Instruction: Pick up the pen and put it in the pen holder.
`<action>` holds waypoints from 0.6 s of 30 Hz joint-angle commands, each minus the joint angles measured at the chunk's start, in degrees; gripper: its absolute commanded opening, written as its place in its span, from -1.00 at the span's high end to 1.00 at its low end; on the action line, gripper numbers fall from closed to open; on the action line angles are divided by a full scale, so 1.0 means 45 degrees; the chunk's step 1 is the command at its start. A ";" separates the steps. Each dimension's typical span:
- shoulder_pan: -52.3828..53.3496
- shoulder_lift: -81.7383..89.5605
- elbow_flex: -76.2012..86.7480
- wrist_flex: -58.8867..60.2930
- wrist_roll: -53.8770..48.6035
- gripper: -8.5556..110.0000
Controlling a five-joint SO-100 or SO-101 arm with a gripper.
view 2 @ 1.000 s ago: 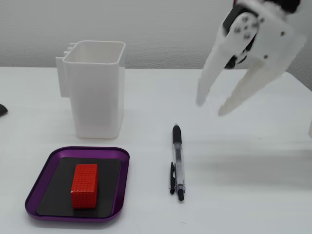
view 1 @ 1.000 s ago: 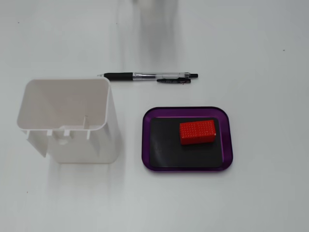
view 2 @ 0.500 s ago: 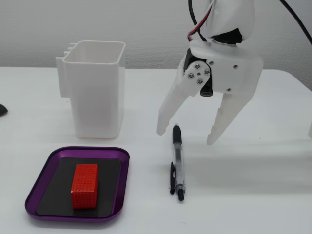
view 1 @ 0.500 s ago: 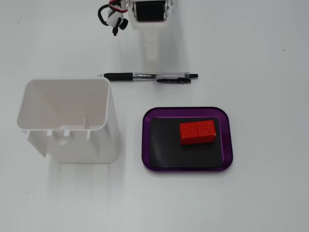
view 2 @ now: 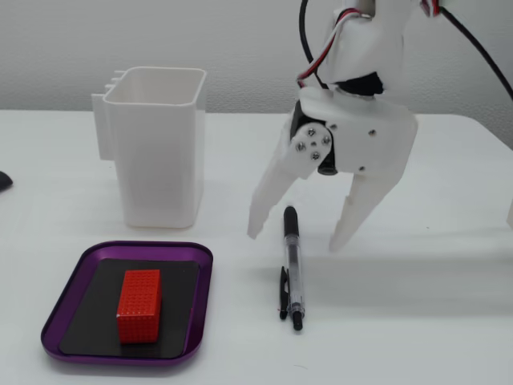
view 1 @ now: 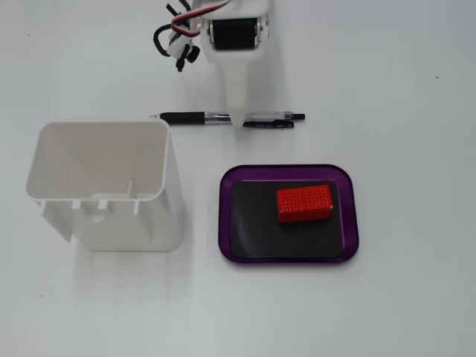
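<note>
1. Here the gripper [view 2: 296, 237] hangs with jaws spread wide, straddling the pen [view 2: 290, 265] and holding nothing.
2. The pen lies flat on the white tabletop [view 2: 433, 321], apart from the purple tray [view 2: 200, 297].
3. The white pen holder [view 2: 160, 152] stands upright behind the tray, open tabletop around it.

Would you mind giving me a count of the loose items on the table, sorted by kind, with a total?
Pen: 1, lying flat under the open tool
White pen holder: 1
Purple tray: 1
Red block: 1, sitting in the tray
Total: 4
</note>
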State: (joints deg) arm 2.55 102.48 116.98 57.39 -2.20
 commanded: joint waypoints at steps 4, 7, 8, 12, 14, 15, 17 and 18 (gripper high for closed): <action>-0.0098 -0.1094 -0.0156 -0.0566 0.0039 0.42; -0.0117 -0.1387 -0.0254 -0.0566 0.0371 0.43; -0.0117 -0.1406 -0.0254 -0.0605 0.0352 0.43; -0.0352 -0.1426 -0.0117 -0.0742 0.0312 0.43; -0.0879 -0.1445 -0.0098 -0.1016 0.0234 0.48; -0.1152 -0.1445 -0.0098 -0.1074 0.0215 0.51; -0.1699 -0.1445 -0.0098 -0.1113 0.0195 0.58; -0.1836 -0.1445 -0.0098 -0.1113 0.0195 0.61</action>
State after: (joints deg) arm -4.48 95.62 116.89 53.00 -1.05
